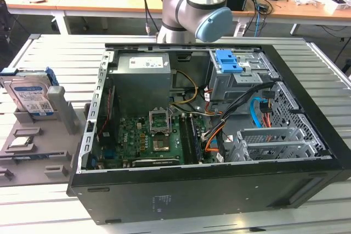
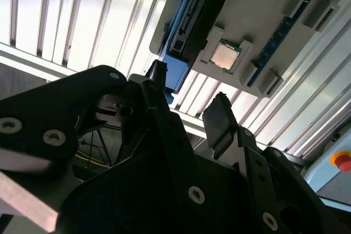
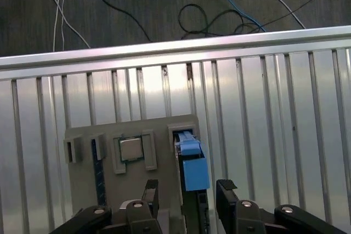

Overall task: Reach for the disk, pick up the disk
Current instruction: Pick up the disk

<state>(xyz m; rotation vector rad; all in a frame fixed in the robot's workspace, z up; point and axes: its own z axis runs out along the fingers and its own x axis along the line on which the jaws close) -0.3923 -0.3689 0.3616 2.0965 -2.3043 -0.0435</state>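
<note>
Hovering the gripper (image 3: 186,191) above a grey holder (image 3: 164,130) on the slatted table (image 3: 274,135), fingers (image 3: 226,187) spread wide and gripping nothing. Framing the disk (image 3: 193,171) between the fingertips in the first wrist view (edge-on there, blue rail uppermost), while staying clear of it. Finding that disk standing upright in the holder's slot at the exterior view's left, beside the open case (image 1: 208,190). Showing a chip (image 3: 130,149) lying flat in a recess near the disk.

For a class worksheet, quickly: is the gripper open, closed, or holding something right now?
Gripper: open, holding nothing, its fingers apart close to the disk.
</note>
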